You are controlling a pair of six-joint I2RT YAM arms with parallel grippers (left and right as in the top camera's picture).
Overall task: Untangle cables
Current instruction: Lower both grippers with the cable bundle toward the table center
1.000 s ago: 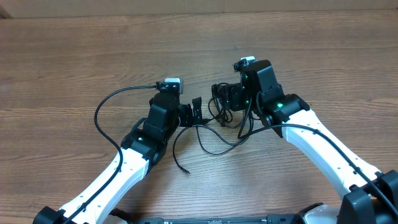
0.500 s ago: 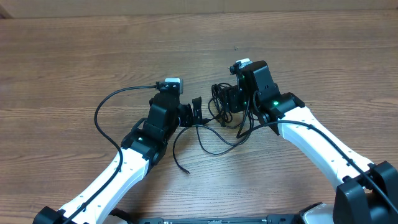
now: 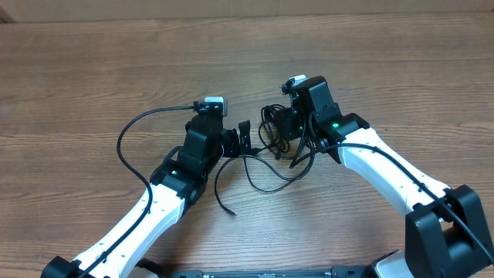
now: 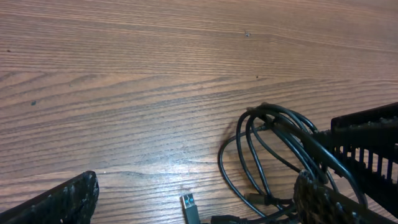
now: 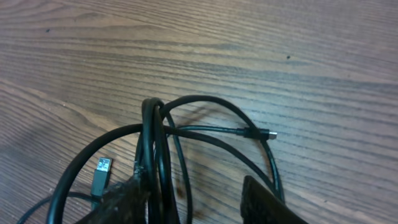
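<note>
The thin black cables [image 3: 272, 131], a looped clump with loose strands trailing toward the near edge, lie about the middle of the brown wood-grain desk [image 3: 93, 69], between the two arms. The left claw [image 4: 196, 186] is spread wide and grips nothing; the clump sits just beside one of its fingers, with a flat silver plug [image 4: 189, 205] between them. The right claw [image 5: 193, 190] stands half-open astride the bundled loops, which lie against one finger [image 5: 122, 202]; a small plug [image 5: 266, 134] lies beyond.

Thin black looped cables [image 4: 261, 149] lie at the right on the brown wood-grain table [image 4: 124, 74], with a silver-tipped plug [image 4: 190, 205] nearer. The left gripper [image 4: 198, 186] has its jaws wide apart.
</note>
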